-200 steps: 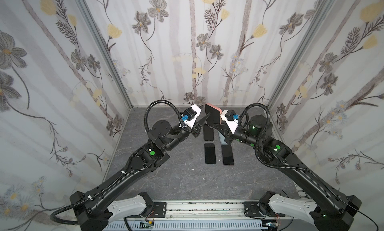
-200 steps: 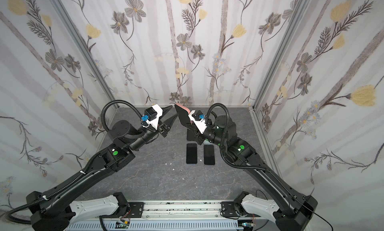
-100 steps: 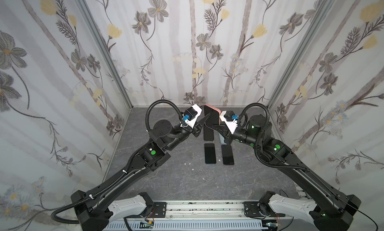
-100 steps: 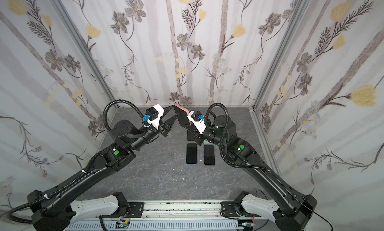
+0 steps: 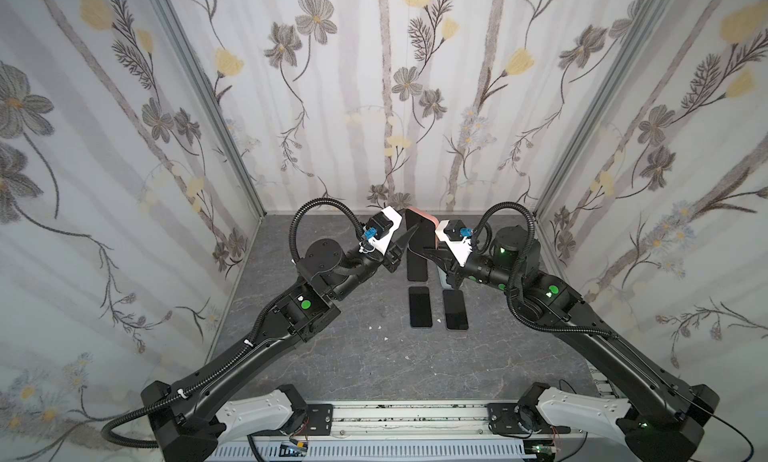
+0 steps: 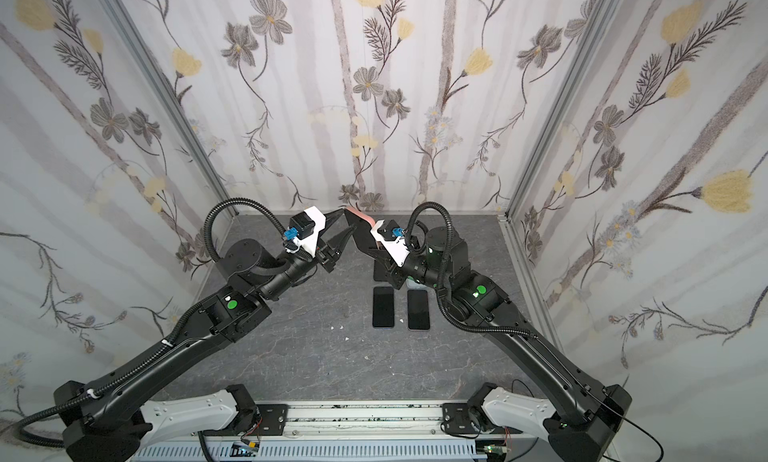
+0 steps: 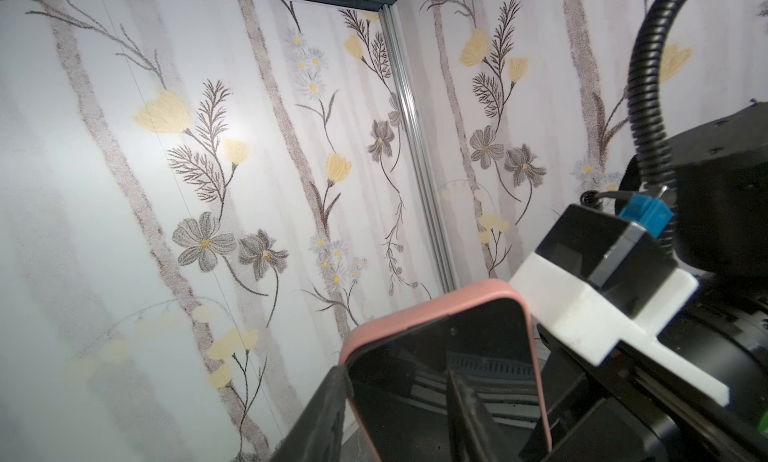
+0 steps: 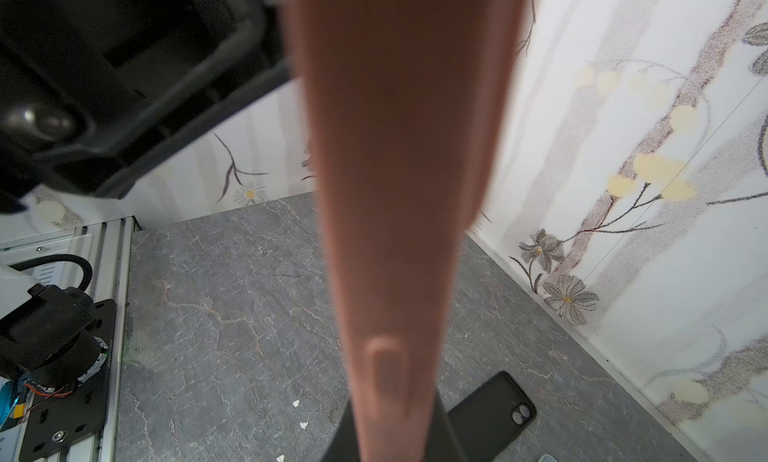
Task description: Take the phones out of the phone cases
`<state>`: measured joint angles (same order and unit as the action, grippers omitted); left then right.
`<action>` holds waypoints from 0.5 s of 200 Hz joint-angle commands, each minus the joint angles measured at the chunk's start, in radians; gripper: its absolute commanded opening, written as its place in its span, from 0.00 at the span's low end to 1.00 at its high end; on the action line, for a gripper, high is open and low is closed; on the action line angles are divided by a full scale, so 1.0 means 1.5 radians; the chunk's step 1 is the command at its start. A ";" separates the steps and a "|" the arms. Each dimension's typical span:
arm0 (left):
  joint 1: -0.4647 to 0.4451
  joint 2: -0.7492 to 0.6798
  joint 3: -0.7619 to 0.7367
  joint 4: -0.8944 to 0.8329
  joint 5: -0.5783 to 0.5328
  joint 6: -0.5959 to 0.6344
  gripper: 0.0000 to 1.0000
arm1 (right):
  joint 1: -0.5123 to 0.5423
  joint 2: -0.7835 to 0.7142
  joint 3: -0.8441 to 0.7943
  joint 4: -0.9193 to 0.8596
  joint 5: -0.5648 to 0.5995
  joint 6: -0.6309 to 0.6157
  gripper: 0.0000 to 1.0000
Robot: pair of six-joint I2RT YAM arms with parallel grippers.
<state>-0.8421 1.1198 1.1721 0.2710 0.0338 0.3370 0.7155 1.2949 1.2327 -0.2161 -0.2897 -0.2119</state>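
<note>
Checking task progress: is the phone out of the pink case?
No, the left wrist view shows the phone seated within the pink case.

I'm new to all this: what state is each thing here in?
Salmon-pink rubbery phone case: raised upright off the table.
Black-screened phone: inside the pink case.
Right gripper: shut on that case.
Left gripper: open, fingers straddling the case's edge.
Two bare black phones: lying flat, screens up.
Black phone case: flat on grey table, looks empty.

Both arms are raised toward the middle; the left pincer (image 6: 340,227) is held parted, the right pincer (image 6: 370,251) clamped shut.
</note>
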 commanded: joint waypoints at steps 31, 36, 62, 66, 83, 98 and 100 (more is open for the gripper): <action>-0.001 0.003 0.014 -0.020 0.051 -0.007 0.39 | 0.010 0.024 0.031 -0.012 -0.064 -0.050 0.00; -0.001 0.004 0.015 -0.023 0.054 -0.007 0.39 | 0.011 0.026 0.033 -0.014 -0.067 -0.052 0.00; -0.001 0.004 0.018 -0.035 0.075 -0.009 0.38 | 0.014 0.031 0.037 -0.020 -0.072 -0.057 0.00; -0.001 0.004 0.018 -0.036 0.078 -0.009 0.38 | 0.014 0.032 0.037 -0.021 -0.073 -0.057 0.00; -0.001 0.005 0.018 -0.039 0.087 -0.010 0.39 | 0.016 0.036 0.040 -0.032 -0.076 -0.066 0.00; -0.001 0.006 0.018 -0.041 0.093 -0.011 0.39 | 0.018 0.038 0.044 -0.044 -0.080 -0.074 0.00; -0.001 0.006 0.018 -0.041 0.093 -0.011 0.39 | 0.018 0.039 0.044 -0.045 -0.080 -0.076 0.00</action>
<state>-0.8387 1.1198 1.1904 0.2272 0.0074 0.3180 0.7273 1.3369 1.2865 -0.2619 -0.2806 -0.2264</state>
